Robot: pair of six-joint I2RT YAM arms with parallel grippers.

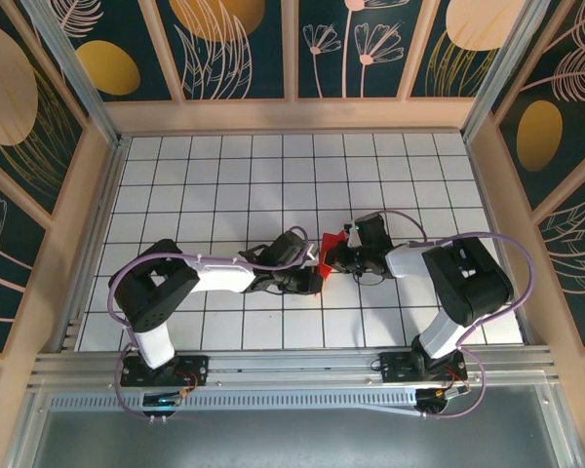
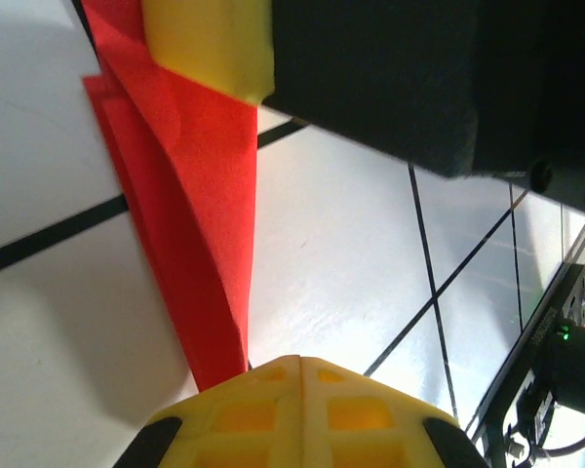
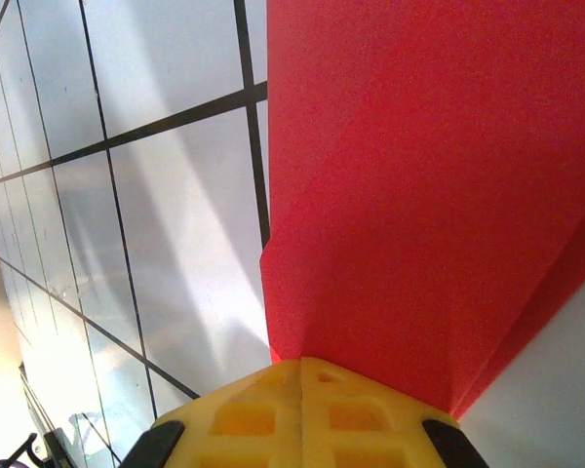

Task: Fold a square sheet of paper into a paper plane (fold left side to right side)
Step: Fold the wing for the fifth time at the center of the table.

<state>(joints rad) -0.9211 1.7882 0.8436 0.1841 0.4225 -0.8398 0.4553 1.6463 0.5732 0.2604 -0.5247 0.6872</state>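
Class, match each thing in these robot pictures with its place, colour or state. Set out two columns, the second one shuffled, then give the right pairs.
Column A
1. red paper
2. left gripper
3. right gripper
4. table

Column B
a. white, with a black grid
b. shut on the paper's wide part
c. creased, reaching from one gripper to the other
d. shut on the paper's narrow end

Pairs: 1-c, 2-d, 3-b, 4-a
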